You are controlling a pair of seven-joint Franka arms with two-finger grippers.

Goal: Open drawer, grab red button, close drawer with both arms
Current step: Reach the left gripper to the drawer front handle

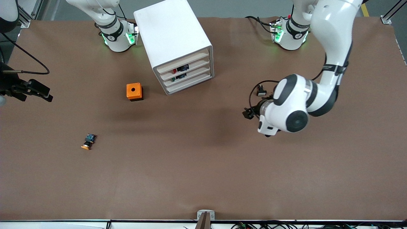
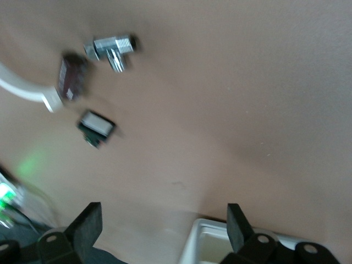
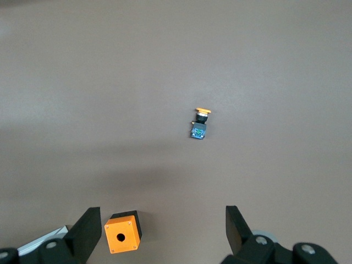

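Observation:
The white four-drawer cabinet (image 1: 173, 35) stands between the arms' bases, and all its drawers are in. The drawer (image 1: 192, 67), second from the top, is shut. The button's red cap (image 1: 174, 70) and dark body show at the drawer's front. My left gripper (image 1: 249, 113) is open and empty over bare table toward the left arm's end, apart from the cabinet. It also shows in the left wrist view (image 2: 162, 214). My right gripper (image 1: 44, 93) is open and empty, high over the right arm's end. It also shows in the right wrist view (image 3: 160, 214).
An orange box with a hole (image 1: 134, 91) (image 3: 122, 234) sits beside the cabinet. An orange-capped button (image 1: 88, 142) (image 3: 200, 124) lies nearer the front camera. The left wrist view shows a chrome fitting (image 2: 113, 48), a brown part (image 2: 71, 77), a small green-and-white switch (image 2: 97, 126) and a white rimmed corner (image 2: 214, 242).

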